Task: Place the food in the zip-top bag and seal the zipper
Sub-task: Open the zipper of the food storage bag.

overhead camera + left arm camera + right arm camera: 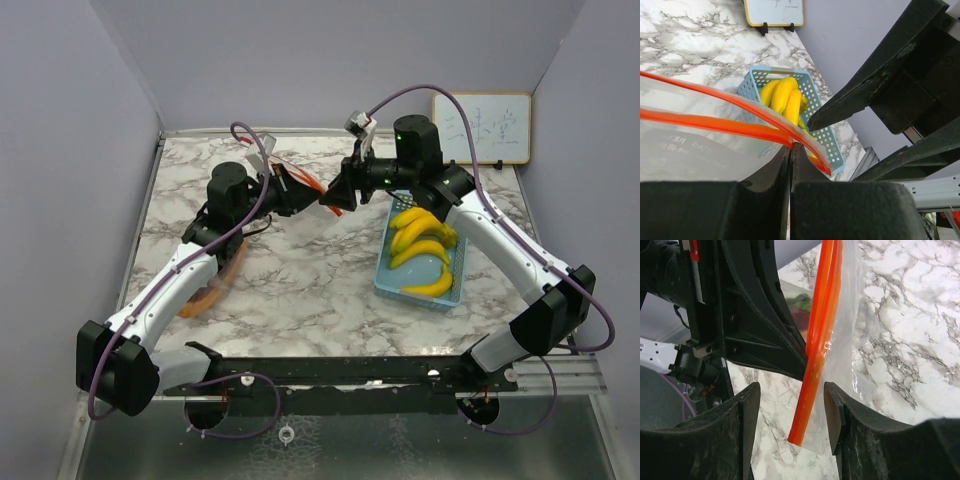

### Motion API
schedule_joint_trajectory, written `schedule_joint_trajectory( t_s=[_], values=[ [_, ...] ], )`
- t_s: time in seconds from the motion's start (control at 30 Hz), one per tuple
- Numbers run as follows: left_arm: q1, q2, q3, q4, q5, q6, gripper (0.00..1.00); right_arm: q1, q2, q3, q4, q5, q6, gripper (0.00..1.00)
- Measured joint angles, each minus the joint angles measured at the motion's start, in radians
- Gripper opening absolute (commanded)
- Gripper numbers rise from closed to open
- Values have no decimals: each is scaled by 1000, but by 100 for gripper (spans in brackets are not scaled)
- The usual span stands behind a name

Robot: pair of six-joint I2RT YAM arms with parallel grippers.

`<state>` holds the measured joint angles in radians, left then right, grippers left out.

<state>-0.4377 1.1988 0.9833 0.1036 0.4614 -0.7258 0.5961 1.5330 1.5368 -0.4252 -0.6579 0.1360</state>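
the zip-top bag (690, 150) is being held up off the marble table (300, 290) between the two arms. its orange zipper (815, 340) is being pinched near one end by the left gripper (791, 146), whose fingers are being pressed fully together on the strip. the right gripper (790, 388) is half open and being closed, with the end of the zipper hanging between its fingers and a gap on each side; nothing is being gripped by it. green and reddish shapes are being seen through the plastic, too blurred to be named. the bananas (420, 240) are being held in the light blue basket (386, 275), on the table beside the right arm.
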Motion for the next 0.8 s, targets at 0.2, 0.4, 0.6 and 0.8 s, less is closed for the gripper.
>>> schedule_joint_trajectory(
  t_s=[0.2,0.4,0.6,0.8],
  values=[
    [0,-5,4,-2,14,1,0,0,-4,-10,-23,-36,-19,48],
    [0,-28,4,-8,21,0,0,0,-4,-14,-34,-47,-25,40],
    [0,-51,4,-3,23,-3,0,0,-4,-17,-47,-43,-25,5],
    [0,-62,2,-2,26,-6,0,0,-5,-17,-50,52,6,2]
  ],
)
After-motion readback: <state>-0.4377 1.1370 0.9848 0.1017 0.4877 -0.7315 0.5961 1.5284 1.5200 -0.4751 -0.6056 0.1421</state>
